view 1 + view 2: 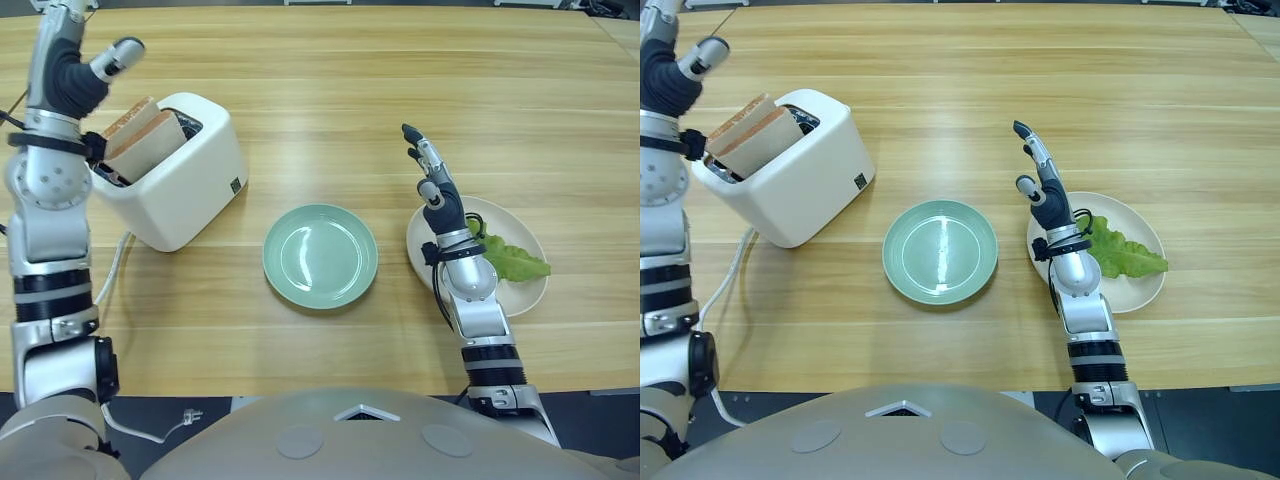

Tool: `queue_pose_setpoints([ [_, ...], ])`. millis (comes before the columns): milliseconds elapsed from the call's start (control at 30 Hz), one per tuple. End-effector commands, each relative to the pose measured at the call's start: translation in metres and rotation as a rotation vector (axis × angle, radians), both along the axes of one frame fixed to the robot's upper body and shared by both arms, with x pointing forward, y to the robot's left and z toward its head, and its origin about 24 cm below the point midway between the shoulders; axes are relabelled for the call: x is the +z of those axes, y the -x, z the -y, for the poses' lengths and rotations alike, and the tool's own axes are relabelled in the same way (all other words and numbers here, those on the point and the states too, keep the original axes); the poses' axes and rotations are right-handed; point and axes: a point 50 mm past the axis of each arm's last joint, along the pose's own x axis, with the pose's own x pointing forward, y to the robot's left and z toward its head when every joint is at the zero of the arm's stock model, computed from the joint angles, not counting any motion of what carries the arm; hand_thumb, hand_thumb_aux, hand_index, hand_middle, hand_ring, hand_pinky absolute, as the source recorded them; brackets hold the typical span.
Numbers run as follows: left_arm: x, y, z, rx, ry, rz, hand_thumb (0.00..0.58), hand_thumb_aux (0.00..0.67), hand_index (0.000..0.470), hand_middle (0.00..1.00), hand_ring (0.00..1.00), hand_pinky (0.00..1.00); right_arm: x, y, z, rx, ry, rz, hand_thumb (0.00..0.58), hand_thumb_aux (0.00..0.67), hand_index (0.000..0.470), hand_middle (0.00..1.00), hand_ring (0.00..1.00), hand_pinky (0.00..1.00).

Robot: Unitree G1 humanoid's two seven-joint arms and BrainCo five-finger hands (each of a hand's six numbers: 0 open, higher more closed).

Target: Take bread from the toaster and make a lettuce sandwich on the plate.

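A white toaster (190, 175) stands at the left of the wooden table with two slices of bread (143, 134) sticking up out of its slots. My left hand (88, 68) hovers above and behind the bread, fingers spread and holding nothing. An empty green plate (320, 256) lies in the middle. To its right a cream plate (527, 290) carries a lettuce leaf (512, 260). My right hand (430, 172) is raised over that plate's left edge, fingers straight and open, pointing away from me.
The toaster's white cable (112, 275) runs down the left side toward the table's front edge. Bare wood stretches across the back and the far right of the table.
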Motion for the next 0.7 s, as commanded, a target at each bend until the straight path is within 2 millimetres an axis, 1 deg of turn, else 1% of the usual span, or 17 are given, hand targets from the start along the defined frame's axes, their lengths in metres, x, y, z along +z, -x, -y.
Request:
queue_pose_setpoints([
  [33, -0.014, -0.009, -0.024, 0.124, -0.122, -0.222, 0.000, 0.000, 0.000, 0.00, 0.00, 0.00, 0.000, 0.002, 0.000, -0.013, 0.014, -0.001, 0.000, 0.000, 0.000, 0.00, 0.00, 0.00],
  [67, -0.023, -0.009, -0.030, 0.143, -0.156, -0.295, 0.000, 0.000, 0.000, 0.00, 0.00, 0.00, -0.001, 0.003, 0.000, -0.014, 0.015, -0.001, 0.000, 0.000, 0.000, 0.00, 0.00, 0.00],
  [133, -0.035, -0.010, -0.037, 0.171, -0.174, -0.385, 0.000, 0.000, 0.000, 0.00, 0.00, 0.00, -0.001, 0.003, 0.000, -0.015, 0.018, -0.002, 0.000, 0.000, 0.000, 0.00, 0.00, 0.00],
  [300, -0.044, -0.017, -0.042, 0.208, -0.161, -0.444, 0.000, 0.000, 0.000, 0.00, 0.00, 0.00, 0.000, 0.006, 0.000, -0.015, 0.050, 0.012, 0.000, 0.000, 0.000, 0.00, 0.00, 0.00],
  [333, -0.048, -0.018, -0.043, 0.216, -0.172, -0.464, 0.053, 0.032, 0.022, 0.00, 0.00, 0.00, 0.000, 0.007, 0.000, -0.018, 0.053, 0.013, 0.000, 0.000, 0.000, 0.00, 0.00, 0.00],
  [367, -0.051, -0.018, -0.044, 0.218, -0.178, -0.483, 0.128, 0.079, 0.055, 0.00, 0.00, 0.00, 0.000, 0.008, 0.000, -0.020, 0.055, 0.014, 0.000, 0.000, 0.000, 0.00, 0.00, 0.00],
  [400, -0.054, -0.019, -0.044, 0.217, -0.181, -0.496, 0.183, 0.116, 0.081, 0.00, 0.00, 0.00, 0.000, 0.009, 0.001, -0.024, 0.057, 0.014, 0.000, 0.000, 0.000, 0.00, 0.00, 0.00],
  [433, -0.055, -0.020, -0.044, 0.216, -0.182, -0.504, 0.261, 0.173, 0.122, 0.00, 0.00, 0.00, 0.000, 0.010, 0.002, -0.027, 0.058, 0.014, 0.000, 0.000, 0.000, 0.00, 0.00, 0.00],
  [500, -0.057, -0.022, -0.045, 0.214, -0.163, -0.518, 0.374, 0.271, 0.190, 0.00, 0.00, 0.00, 0.000, 0.011, 0.003, -0.030, 0.061, 0.014, 0.000, 0.000, 0.000, 0.00, 0.00, 0.00],
  [567, -0.058, -0.023, -0.047, 0.219, -0.152, -0.530, 0.427, 0.326, 0.229, 0.00, 0.00, 0.00, 0.000, 0.013, 0.002, -0.027, 0.072, 0.016, 0.000, 0.000, 0.000, 0.00, 0.00, 0.00],
  [667, -0.061, -0.024, -0.048, 0.221, -0.165, -0.553, 0.482, 0.394, 0.276, 0.00, 0.00, 0.00, 0.001, 0.016, 0.000, -0.018, 0.092, 0.027, 0.000, 0.000, 0.000, 0.00, 0.00, 0.00],
  [700, -0.062, -0.024, -0.047, 0.217, -0.168, -0.558, 0.526, 0.465, 0.326, 0.00, 0.00, 0.00, 0.001, 0.016, 0.000, -0.017, 0.094, 0.030, 0.000, 0.000, 0.000, 0.00, 0.00, 0.00],
])
